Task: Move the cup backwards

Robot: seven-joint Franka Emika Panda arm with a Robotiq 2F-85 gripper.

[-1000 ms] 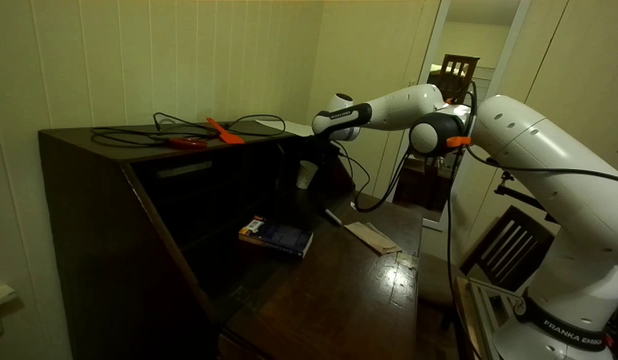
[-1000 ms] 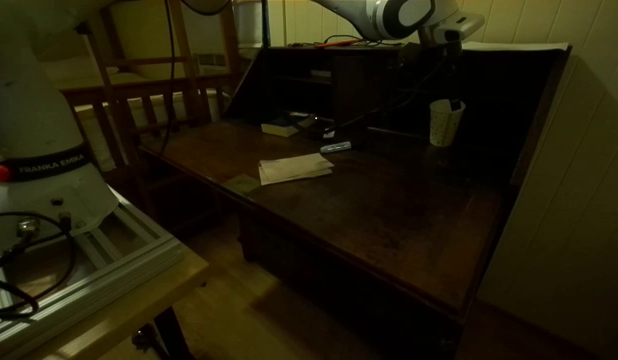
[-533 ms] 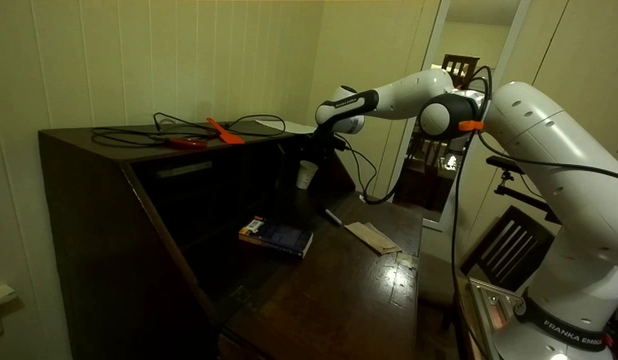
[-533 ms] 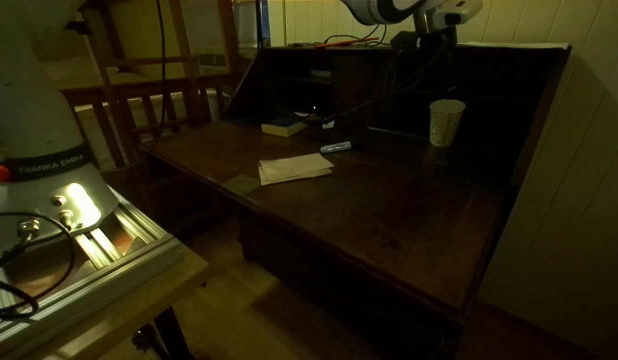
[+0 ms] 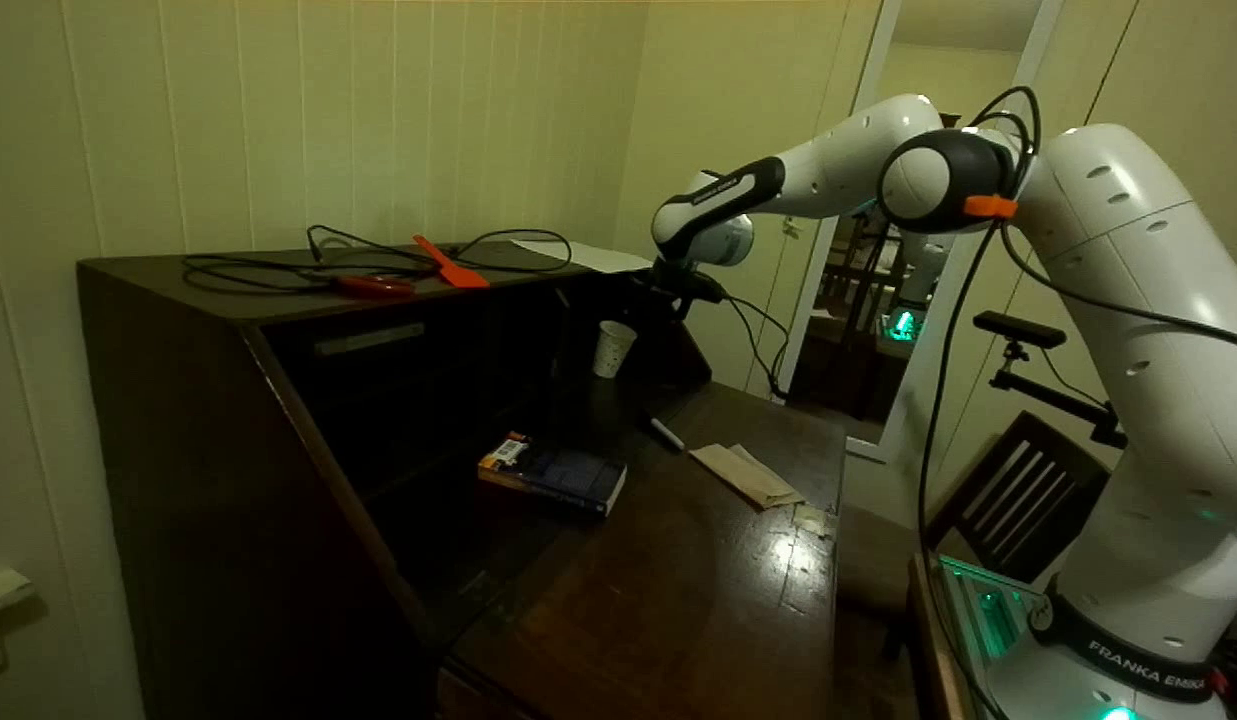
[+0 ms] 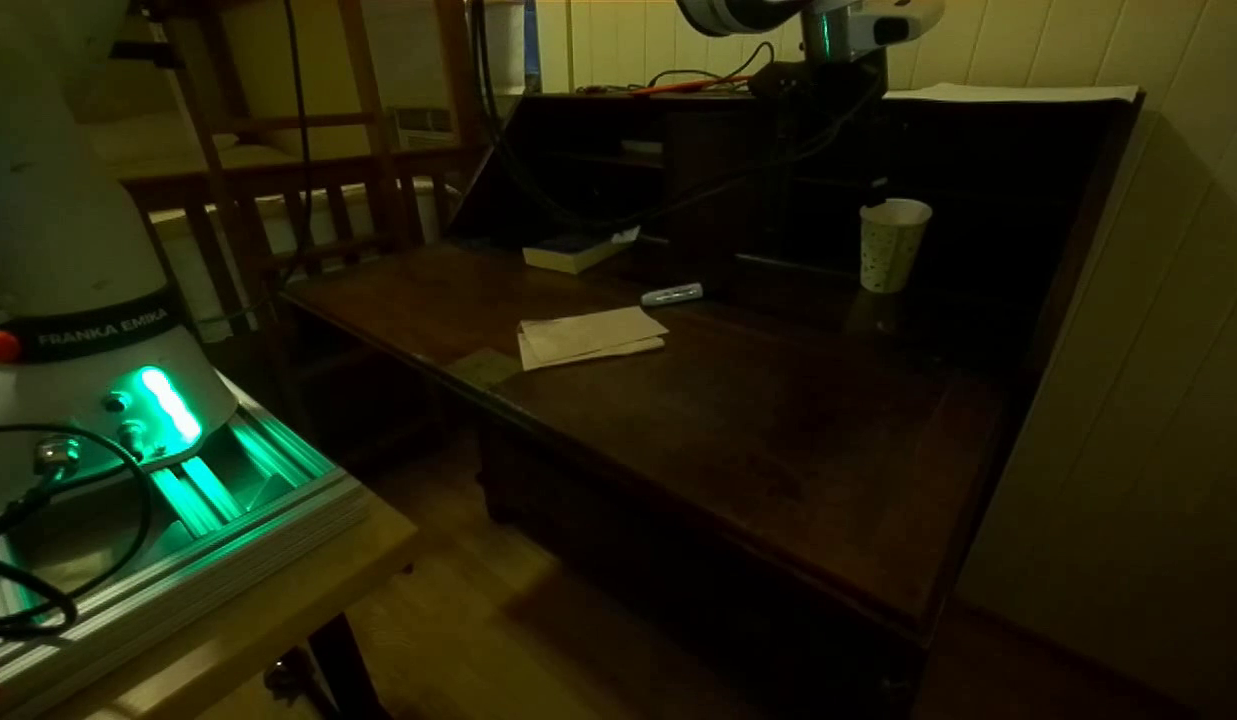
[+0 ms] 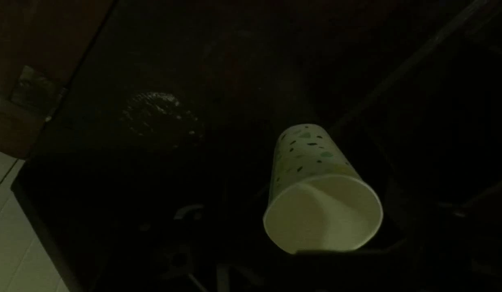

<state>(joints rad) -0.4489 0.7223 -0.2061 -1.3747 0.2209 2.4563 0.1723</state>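
Observation:
The cup point(image 6: 893, 248), whitish with small coloured specks, stands upright near the back of the dark desk, toward its side wall. It also shows in an exterior view point(image 5: 614, 350) and, seen from above with its mouth facing the camera, in the wrist view point(image 7: 311, 154). My gripper point(image 6: 843, 175) hangs just above the cup, and one fingertip point(image 6: 878, 187) is close over its rim. Dark finger parts cover the lower edge of the cup's mouth in the wrist view. Although much is lost in shadow, the jaws look apart, with the cup not held between them.
A thick book point(image 5: 553, 472), a marker point(image 6: 672, 294) and folded paper point(image 6: 590, 336) lie on the desktop. Dark shelves rise behind the cup. An orange spatula point(image 5: 448, 265), cables and a white sheet point(image 6: 1018, 93) rest on the desk's top.
My gripper has lifted and drawn slightly back; a fingertip that overlapped the cup's mouth is now above its rim. The cup stays in place. The base light has turned on, first white, now green.

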